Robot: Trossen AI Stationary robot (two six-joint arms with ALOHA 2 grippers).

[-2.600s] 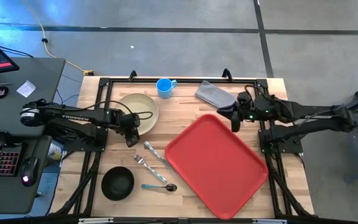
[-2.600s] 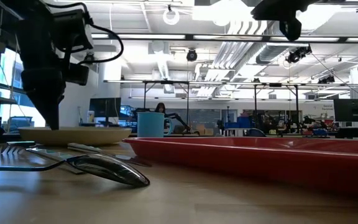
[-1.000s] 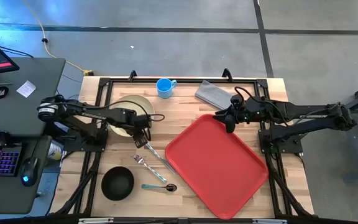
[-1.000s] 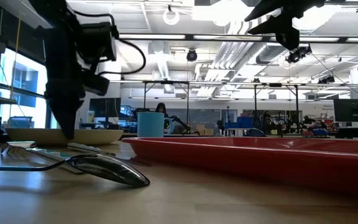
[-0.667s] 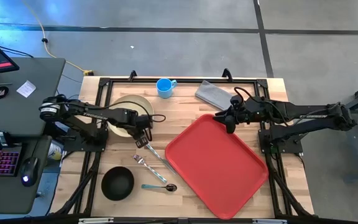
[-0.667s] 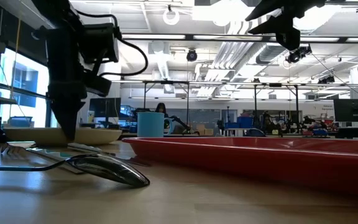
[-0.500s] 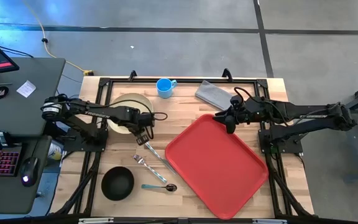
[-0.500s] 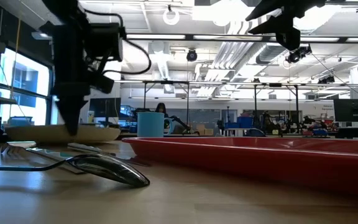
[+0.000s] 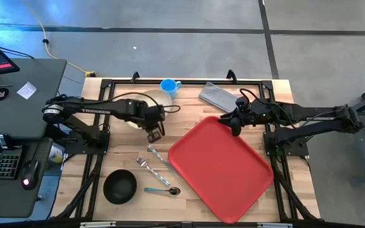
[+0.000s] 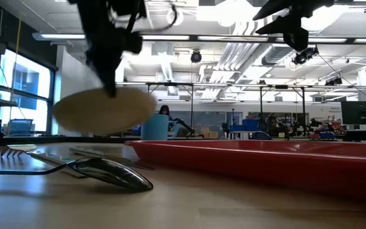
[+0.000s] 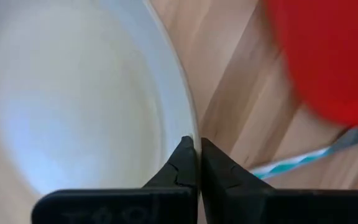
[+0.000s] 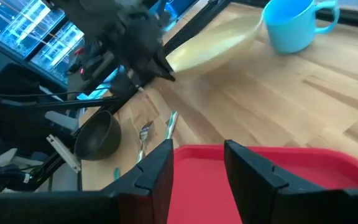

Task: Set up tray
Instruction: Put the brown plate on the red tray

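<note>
The left gripper [image 9: 155,133] is pinched on the rim of the beige plate [image 10: 104,109], held clear above the table [image 9: 189,107] beside the blue mug [image 9: 168,87]. The red tray [image 9: 220,166] lies flat on the table's right half, its long axis diagonal, one corner under the right gripper [image 9: 234,126], whose fingers are apart. The knife lies right against the tray's left edge.
</note>
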